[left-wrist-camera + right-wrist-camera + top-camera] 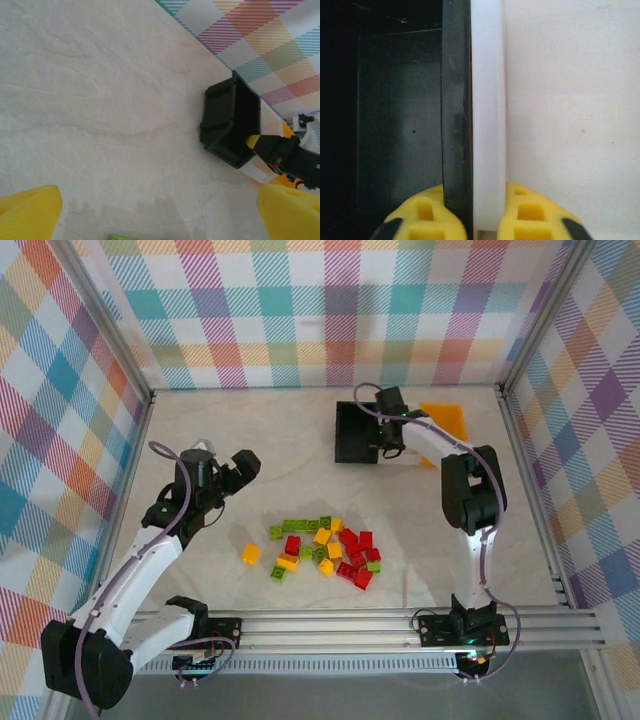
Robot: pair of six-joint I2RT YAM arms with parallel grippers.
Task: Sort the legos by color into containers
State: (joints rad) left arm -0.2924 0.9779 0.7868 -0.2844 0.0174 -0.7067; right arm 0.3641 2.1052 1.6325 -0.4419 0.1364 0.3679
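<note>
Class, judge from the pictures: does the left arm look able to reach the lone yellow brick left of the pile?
Probably yes. The left gripper hangs open over the table, and the yellow brick lies apart from the pile on that arm's side, with nothing between them.

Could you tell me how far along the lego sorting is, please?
Done: nothing visible; the legos lie heaped on the table, and the black bin looks empty. In hand: the right gripper pinches the black and white bin walls; the left gripper is open. Left: all sorting.
</note>
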